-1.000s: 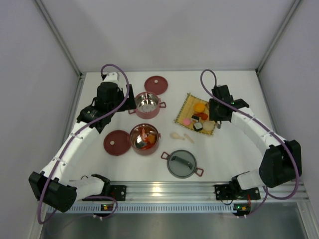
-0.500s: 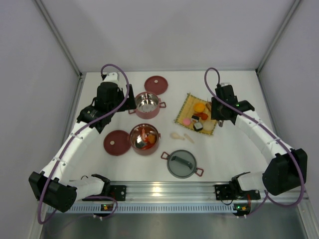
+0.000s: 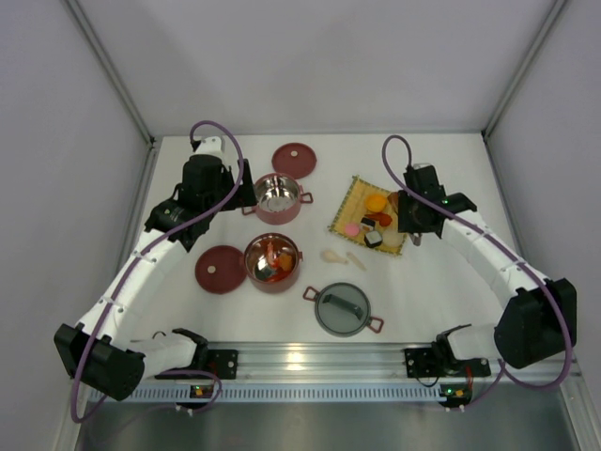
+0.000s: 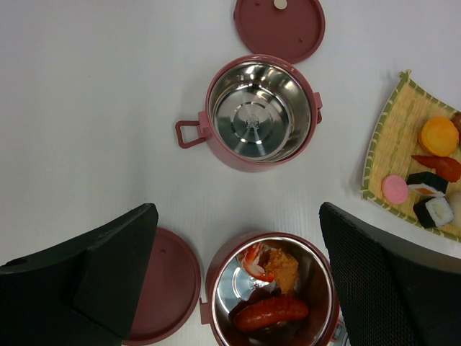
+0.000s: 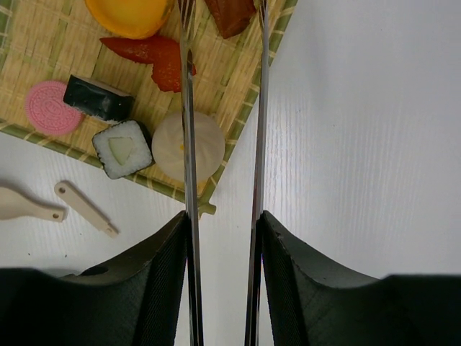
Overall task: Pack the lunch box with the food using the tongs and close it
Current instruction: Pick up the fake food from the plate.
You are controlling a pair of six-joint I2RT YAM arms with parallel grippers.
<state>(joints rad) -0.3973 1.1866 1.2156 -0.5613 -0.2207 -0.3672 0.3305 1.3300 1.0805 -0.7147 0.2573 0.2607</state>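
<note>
The lunch box stands apart in tiers: an empty steel-lined bowl (image 3: 278, 197) (image 4: 261, 112) and a nearer bowl (image 3: 273, 262) (image 4: 274, 295) holding a sausage, shrimp and a fried piece. My left gripper (image 3: 235, 193) (image 4: 236, 216) hovers open, high beside the empty bowl, at its left. My right gripper (image 3: 410, 221) (image 5: 223, 223) holds the tongs (image 5: 189, 144). Their two thin arms reach over the right edge of the yellow mat (image 3: 349, 199) and straddle a brown piece (image 5: 232, 14). The food on the mat includes an orange round (image 5: 130, 13), a red piece (image 5: 155, 61), a pink disc (image 5: 52, 108), two sushi (image 5: 122, 148) and a white bun (image 5: 169, 151).
Flat red lids lie behind the empty bowl (image 3: 294, 160) and left of the filled bowl (image 3: 220, 269). The grey domed lid (image 3: 344, 309) sits near the front. Two cream spoon-shaped pieces (image 3: 333, 256) (image 5: 85, 209) lie beside the mat's near corner.
The right arm's elbow has swung out to the right and its wrist has shifted slightly over the mat's right edge. The left arm has not moved.
</note>
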